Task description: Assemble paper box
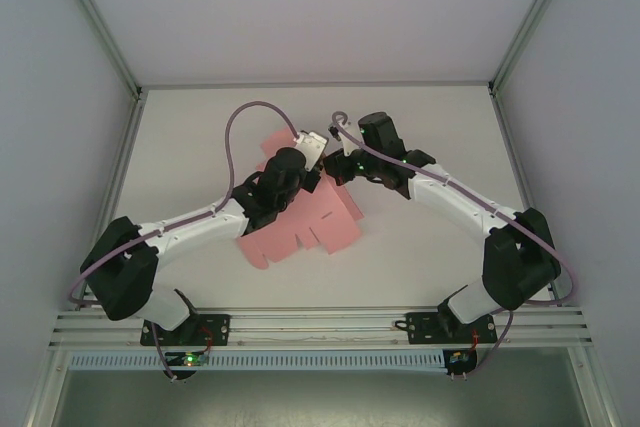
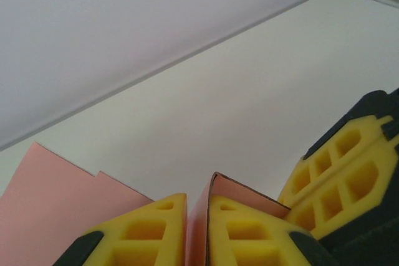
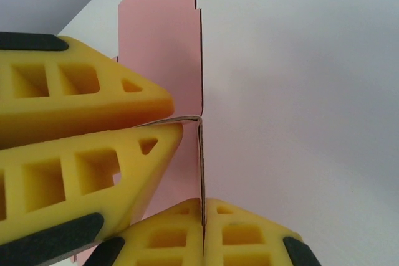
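Pink card box (image 1: pixel 300 232) is held up above the middle of the white table (image 1: pixel 430 147). You're looking at a mostly flat die-cut sheet w/ notched flaps along its near edge. In top view both arms are reaching inward and meeting over the sheet's far-right part, wrists nearly touching there.

R gripper (image 3: pixel 203 216): jaws are closing fully on a raised card edge. In R wrist view the two yellow fingertips are pressing together w/ the thin card sandwiched between them, no gap showing. So you're holding the box w/ that one.

L gripper (image 2: pixel 197 216): yellow fingers are sitting either side of an upright flap (image 2: pixel 240 192), jaws nearly closed. In L wrist view a slim slot is showing between the fingers, w/ the flap's edge standing in it. Can't tell whether it's actually pinching the card or just bracketing it.

In R wrist view the card is forming a sharp corner just beside the L gripper's tips. One leg is running in between the L fingers, the other is dropping straight down into the R fingertips. The rest of the sheet is held up behind, pink against the table.

In L wrist view the R gripper's yellow fingers are showing at right, just beside the flap, and a flat part of the sheet is showing at lower left.

Grey enclosure walls are standing round the table on three sides.
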Robot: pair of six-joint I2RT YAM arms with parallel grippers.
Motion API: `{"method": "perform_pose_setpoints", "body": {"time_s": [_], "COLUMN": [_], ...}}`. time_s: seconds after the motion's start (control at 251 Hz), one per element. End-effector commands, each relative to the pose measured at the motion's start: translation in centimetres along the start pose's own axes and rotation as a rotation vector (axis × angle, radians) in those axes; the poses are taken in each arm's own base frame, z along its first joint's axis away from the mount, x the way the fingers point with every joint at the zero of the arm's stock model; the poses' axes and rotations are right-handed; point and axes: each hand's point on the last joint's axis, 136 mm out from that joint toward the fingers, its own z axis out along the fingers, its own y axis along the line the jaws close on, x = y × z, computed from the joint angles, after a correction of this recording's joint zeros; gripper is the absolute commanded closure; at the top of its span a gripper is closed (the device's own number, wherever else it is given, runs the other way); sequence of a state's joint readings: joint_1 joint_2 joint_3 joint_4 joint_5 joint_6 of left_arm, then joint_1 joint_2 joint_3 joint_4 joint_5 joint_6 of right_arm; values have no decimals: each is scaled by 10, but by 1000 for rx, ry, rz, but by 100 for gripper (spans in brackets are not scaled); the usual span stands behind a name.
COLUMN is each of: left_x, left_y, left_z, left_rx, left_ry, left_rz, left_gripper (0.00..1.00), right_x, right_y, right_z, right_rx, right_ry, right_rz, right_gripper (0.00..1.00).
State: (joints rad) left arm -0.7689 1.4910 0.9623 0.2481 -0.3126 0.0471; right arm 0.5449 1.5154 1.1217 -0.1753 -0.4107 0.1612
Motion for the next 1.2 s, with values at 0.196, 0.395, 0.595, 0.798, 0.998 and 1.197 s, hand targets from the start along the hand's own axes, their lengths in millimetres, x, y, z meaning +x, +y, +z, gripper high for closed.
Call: {"method": "perform_pose_setpoints", "body": {"time_s": [0.196, 0.395, 0.595, 0.798, 0.998, 1.197], "left_x": [-24, -6, 21, 52, 44, 51], "left_y": [-18, 29, 51, 64, 51, 45], "left_z": [-38, -86, -126, -126, -108, -99], "left_rx": [108, 86, 189, 225, 371, 421], "left_ry": [-31, 102, 125, 185, 177, 233], "left_rz": [-78, -171, -285, -396, -418, -453], "left_gripper": [10, 0, 0, 0, 12, 28], "right_x": [-28, -12, -23, -23, -20, -22], "right_y": [25, 14, 2, 9, 11, 9], "right_z": [-33, -43, -51, -57, -55, -56], "right_rx": [-155, -172, -178, -269, -325, -337], "right_ry": [-97, -30, -42, -36, -12, -13], "right_rz": [-197, -351, -348, -353, -334, -319], "right_gripper": [100, 100, 100, 100, 100, 100]}}
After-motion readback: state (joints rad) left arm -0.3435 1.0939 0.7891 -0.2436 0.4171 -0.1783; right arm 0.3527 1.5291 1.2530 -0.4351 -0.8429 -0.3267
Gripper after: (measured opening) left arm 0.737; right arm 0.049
